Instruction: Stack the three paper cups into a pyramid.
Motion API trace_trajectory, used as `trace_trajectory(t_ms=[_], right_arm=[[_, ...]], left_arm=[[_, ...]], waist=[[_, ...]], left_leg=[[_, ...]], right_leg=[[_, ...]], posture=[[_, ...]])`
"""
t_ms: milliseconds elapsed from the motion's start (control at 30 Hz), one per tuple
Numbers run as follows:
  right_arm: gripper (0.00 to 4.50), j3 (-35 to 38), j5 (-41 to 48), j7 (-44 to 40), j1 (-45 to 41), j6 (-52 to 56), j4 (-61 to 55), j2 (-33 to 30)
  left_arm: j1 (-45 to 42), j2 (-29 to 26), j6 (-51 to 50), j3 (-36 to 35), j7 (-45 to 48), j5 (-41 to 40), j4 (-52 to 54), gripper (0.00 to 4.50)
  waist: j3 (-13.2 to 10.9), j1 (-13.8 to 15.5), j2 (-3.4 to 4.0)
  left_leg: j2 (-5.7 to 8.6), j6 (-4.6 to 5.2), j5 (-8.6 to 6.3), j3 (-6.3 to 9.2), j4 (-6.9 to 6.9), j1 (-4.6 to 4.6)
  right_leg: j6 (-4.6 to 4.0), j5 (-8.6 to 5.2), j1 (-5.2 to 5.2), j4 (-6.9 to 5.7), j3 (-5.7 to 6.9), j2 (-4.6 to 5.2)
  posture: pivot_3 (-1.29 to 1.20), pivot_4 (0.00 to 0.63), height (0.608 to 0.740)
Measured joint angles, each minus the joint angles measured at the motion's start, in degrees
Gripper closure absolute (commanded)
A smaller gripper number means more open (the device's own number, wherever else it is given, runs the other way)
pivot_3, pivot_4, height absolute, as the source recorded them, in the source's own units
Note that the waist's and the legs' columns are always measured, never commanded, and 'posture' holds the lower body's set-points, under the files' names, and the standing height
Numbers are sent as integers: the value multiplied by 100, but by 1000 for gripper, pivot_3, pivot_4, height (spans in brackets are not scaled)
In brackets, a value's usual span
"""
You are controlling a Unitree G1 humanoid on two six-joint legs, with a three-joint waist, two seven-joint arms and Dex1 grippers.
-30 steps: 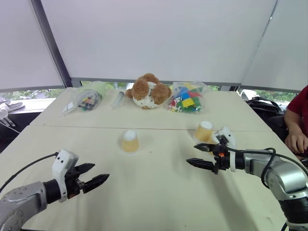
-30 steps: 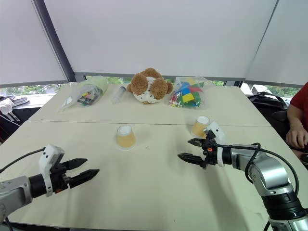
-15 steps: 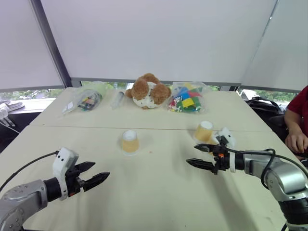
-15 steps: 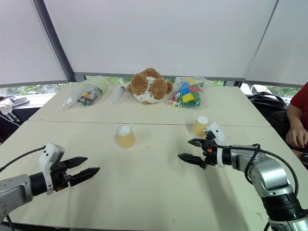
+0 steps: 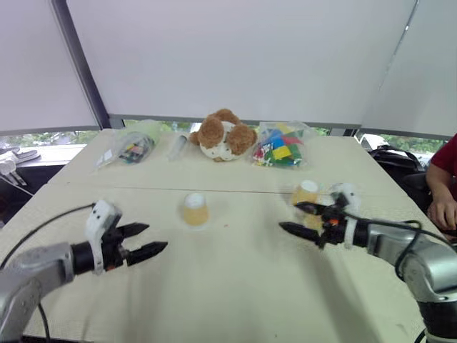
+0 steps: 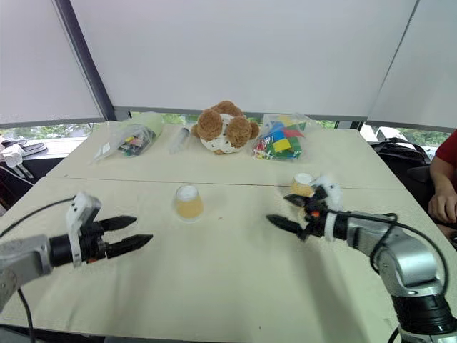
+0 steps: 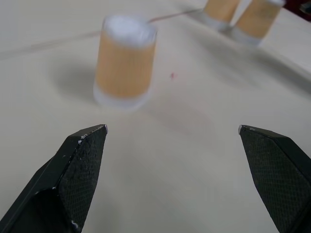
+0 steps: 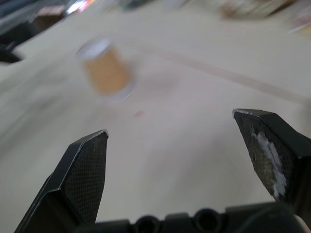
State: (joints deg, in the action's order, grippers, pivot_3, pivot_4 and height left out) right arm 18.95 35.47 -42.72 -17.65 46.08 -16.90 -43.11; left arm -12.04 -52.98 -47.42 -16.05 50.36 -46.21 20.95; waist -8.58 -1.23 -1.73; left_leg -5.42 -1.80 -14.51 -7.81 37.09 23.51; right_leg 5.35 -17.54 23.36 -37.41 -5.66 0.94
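Note:
Three tan paper cups stand upside down on the table, none stacked. One cup (image 5: 195, 209) is alone in the middle. A second cup (image 5: 305, 191) stands to the right, just behind my right gripper (image 5: 288, 216). The left wrist view shows the middle cup (image 7: 125, 60) close and the two others (image 7: 221, 9) (image 7: 255, 22) side by side beyond it. My left gripper (image 5: 157, 237) hovers open, left of and nearer than the middle cup. The right gripper is open too, held above the table, with the middle cup (image 8: 104, 73) ahead of it. Neither holds anything.
A brown teddy bear (image 5: 221, 136) sits at the table's far edge, between a bag of coloured blocks (image 5: 280, 146) and a clear bag (image 5: 132, 148) with a tube (image 5: 178, 145) beside it. A person in red (image 5: 446, 186) sits at the right edge.
Both arms have lifted a little off the table, the left gripper drifting right toward the middle cup. Both grippers stay open. The cups have not moved.

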Motion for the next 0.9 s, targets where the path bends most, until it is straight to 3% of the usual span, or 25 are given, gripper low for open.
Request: trace_trajectory(t_ms=[100, 267, 533, 900], right_arm=[[0, 593, 13, 249, 330, 18, -153, -125], [0, 568, -185, 645, 706, -220, -256, 173], [0, 6, -727, 843, 479, -1030, 807, 531], [0, -241, -1093, 812, 14, -1848, 1911, 721]], left_arm=[[-511, -56, -95, 539, 436, -65, 12, 30], [-1015, 35, -105, 1294, 739, 10, 10, 30], [-940, 9, -173, 1279, 728, 52, 151, 30], [-422, 8, -362, 961, 334, -73, 515, 30]], waist=[[3, 18, 4], [2, -42, 5], [1, -125, 6], [0, -123, 8]], left_leg=[[-1, 1, 0, 2, -2, -1], [-6, 0, 1, 11, -2, -1], [-5, 0, 1, 11, 1, -1], [-5, -2, 3, 11, 1, -2]], right_leg=[[3, 1, -2, 4, 0, -3], [18, 10, 1, -3, -3, -17], [22, 10, -2, -3, -3, -16], [23, 11, -4, -4, -3, -16]], posture=[[0, 150, 740], [0, 150, 740], [0, 150, 740], [0, 150, 740]])
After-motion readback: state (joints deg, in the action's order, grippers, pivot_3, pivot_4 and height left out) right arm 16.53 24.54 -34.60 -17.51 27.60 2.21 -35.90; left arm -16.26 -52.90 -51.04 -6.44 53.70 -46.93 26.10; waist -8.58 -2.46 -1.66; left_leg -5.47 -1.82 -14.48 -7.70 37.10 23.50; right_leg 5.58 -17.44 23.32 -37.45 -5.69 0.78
